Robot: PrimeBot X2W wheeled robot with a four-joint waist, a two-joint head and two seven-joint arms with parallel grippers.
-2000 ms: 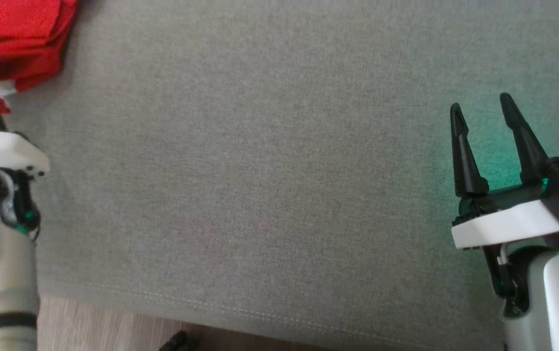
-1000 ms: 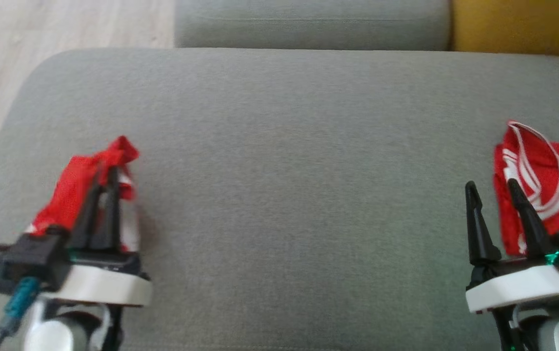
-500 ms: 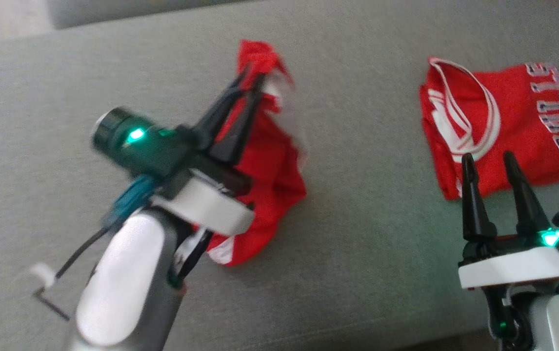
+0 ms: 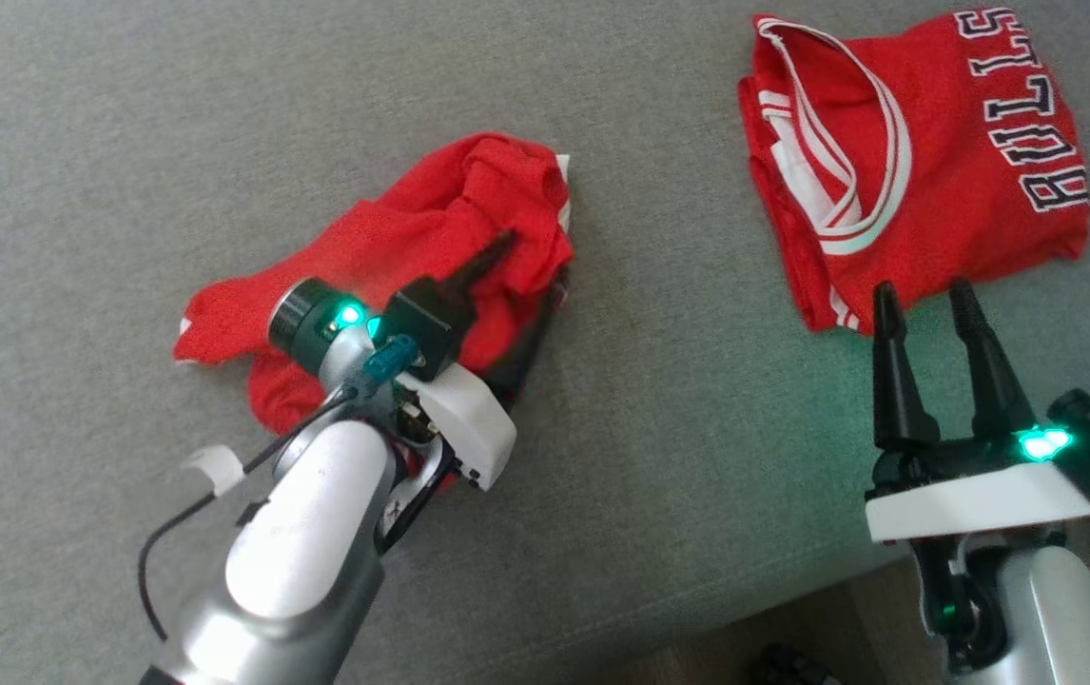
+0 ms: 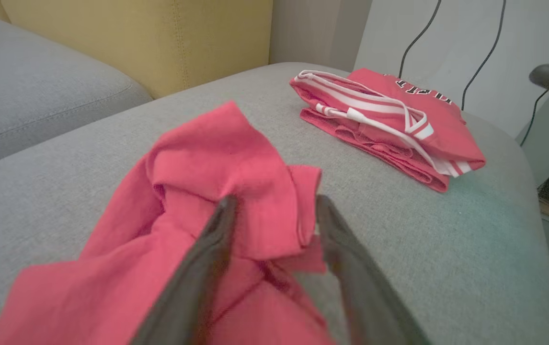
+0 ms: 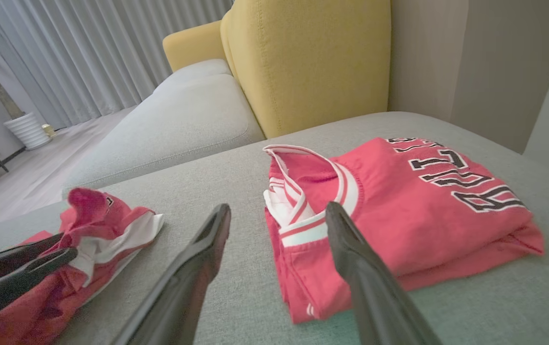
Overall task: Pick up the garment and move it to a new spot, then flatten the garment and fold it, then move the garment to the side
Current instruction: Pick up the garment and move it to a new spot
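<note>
The garment (image 4: 412, 228) is a red piece with white trim, lying crumpled on the grey sofa cushion (image 4: 126, 124). My left gripper (image 4: 531, 266) reaches over it from the lower left, its fingers parted around a raised fold at the garment's right end. In the left wrist view that fold of the garment (image 5: 207, 158) stands between the spread fingers of the left gripper (image 5: 274, 206), resting on the cushion. My right gripper (image 4: 922, 288) hangs open and empty at the lower right. The right wrist view shows the garment (image 6: 107, 215) with the left gripper (image 6: 66, 245) on it, beside the right gripper (image 6: 278, 208).
A folded red jersey (image 4: 935, 152) with black and white lettering lies on the cushion's right part, just beyond my right gripper; I also see this jersey (image 5: 389, 120) (image 6: 399, 206) from both wrists. A yellow backrest (image 6: 303, 62) rises behind. The cushion's front edge (image 4: 792, 590) runs at the lower right.
The head camera has swung, so the whole picture shifted. My left gripper, shut on the hanging garment before, has moved across; the garment now lies on the cushion and the fingers have parted.
</note>
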